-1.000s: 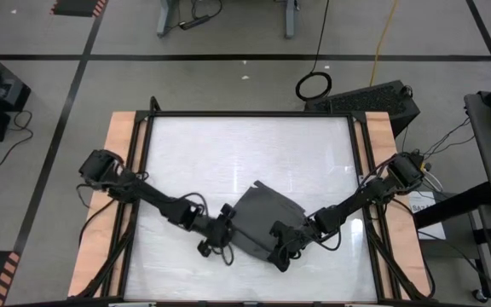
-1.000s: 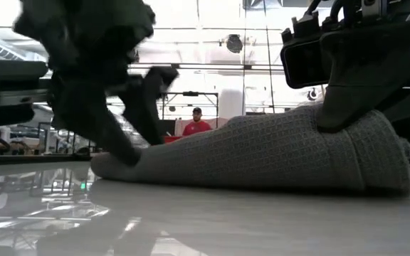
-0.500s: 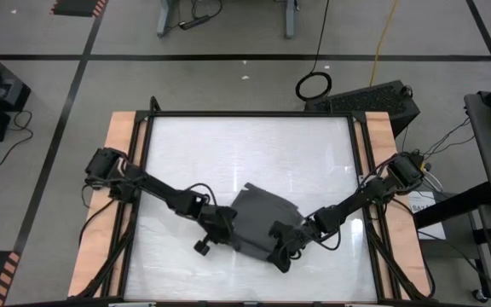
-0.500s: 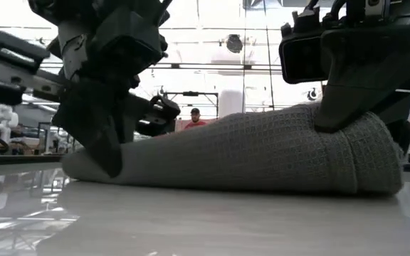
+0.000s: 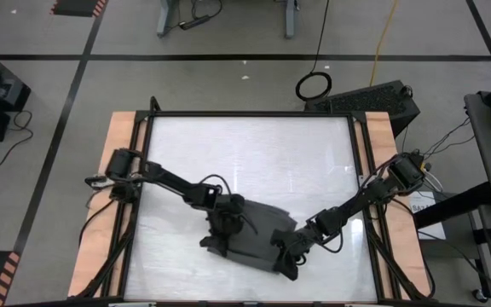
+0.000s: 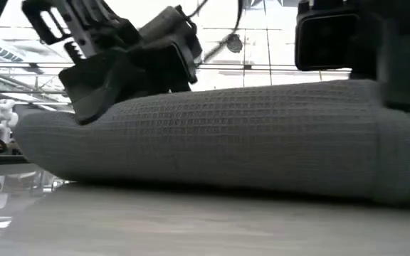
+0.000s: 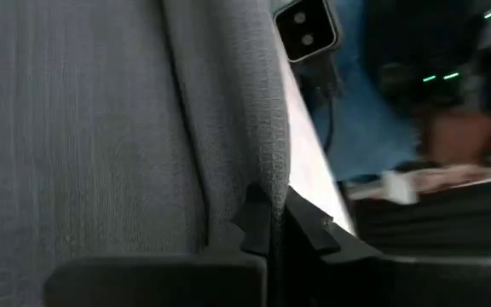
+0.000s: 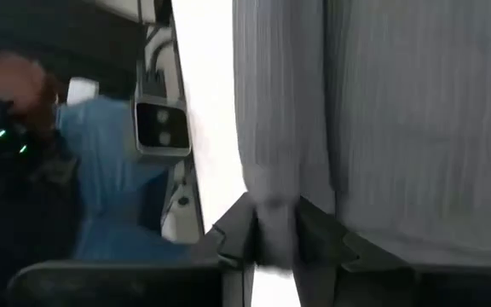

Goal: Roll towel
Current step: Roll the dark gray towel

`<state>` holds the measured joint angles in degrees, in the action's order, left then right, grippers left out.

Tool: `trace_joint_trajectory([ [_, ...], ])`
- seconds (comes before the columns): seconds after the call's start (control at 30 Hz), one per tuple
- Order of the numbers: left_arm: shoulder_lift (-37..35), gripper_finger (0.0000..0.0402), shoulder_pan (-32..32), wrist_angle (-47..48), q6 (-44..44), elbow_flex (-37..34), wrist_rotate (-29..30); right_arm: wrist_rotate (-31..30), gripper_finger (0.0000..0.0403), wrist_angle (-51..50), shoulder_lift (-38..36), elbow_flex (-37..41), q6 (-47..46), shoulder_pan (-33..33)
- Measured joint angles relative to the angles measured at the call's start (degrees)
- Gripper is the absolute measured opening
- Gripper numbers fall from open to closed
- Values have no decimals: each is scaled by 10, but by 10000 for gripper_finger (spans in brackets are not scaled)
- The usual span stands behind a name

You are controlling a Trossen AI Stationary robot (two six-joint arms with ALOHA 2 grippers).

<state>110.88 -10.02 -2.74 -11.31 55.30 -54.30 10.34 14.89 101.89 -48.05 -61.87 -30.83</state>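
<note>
The dark grey towel (image 5: 258, 232) lies as a thick, partly rolled band on the white table (image 5: 228, 145), near its front middle. In the low view the towel (image 6: 226, 142) fills the width. My left gripper (image 5: 217, 243) is at its left end and is shut on cloth. My right gripper (image 5: 283, 258) is at its right end, with cloth between its fingers. Both wrist views show the towel's ribbed surface (image 7: 101, 128) (image 8: 399, 128) running away from the fingers. My left gripper (image 7: 278, 223) pinches a thin fold at the towel's left end (image 7: 267, 192) between its two fingers. It comes slanting down from the table's left. The roll rests on the table. My right gripper (image 8: 275, 234) holds a thicker fold at the towel's right end (image 8: 273, 192) between its two fingers. It comes slanting down from the table's right. The roll rests on the table.
Wooden boards (image 5: 118, 170) and a black frame edge the table's left and right sides. A small white camera box (image 7: 307, 30) (image 8: 160, 128) stands at the near edge in front of the towel. Beyond it, a person in blue (image 8: 101, 188) is close by.
My left gripper has moved slightly toward the near edge, at the towel's left end. It has rolled its wrist and shut on the cloth. The towel has come toward the near edge. Its left end now stands thicker and higher, and the band is longer and narrower.
</note>
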Motion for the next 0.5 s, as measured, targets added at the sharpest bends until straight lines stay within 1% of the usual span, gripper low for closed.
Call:
trace_joint_trajectory([
  [0.1,31,13,0,-2,-41,24,-41,22,54,-8,0,0,-3,-1],
  [0.17,46,14,-1,-2,-60,39,-50,26,54,-8,0,0,-4,-3],
  [0.33,57,16,2,2,-104,61,-43,25,55,-8,0,0,-5,-16],
  [0.5,58,16,8,17,-108,70,-25,-6,55,-18,-20,1,1,-48],
])
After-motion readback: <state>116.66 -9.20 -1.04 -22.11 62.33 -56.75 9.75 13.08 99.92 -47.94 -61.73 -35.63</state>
